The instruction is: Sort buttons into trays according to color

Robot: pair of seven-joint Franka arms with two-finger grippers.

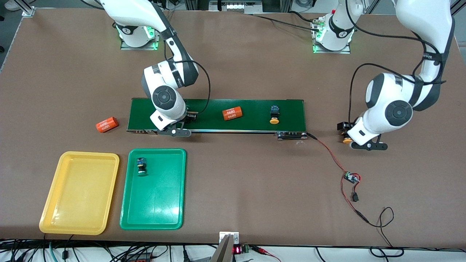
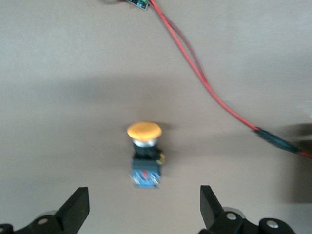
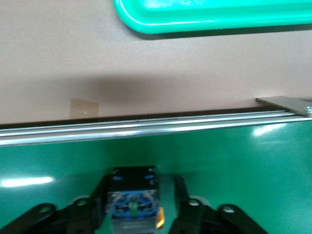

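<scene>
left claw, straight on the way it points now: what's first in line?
Likely the yellow-capped button lying on the bare table. The left claw is open and the button sits roughly centred between its fingers; how much gap is left is unclear.

High front camera facing robots, wrist cameras close, looking down at table (image 1: 233, 54)
</scene>
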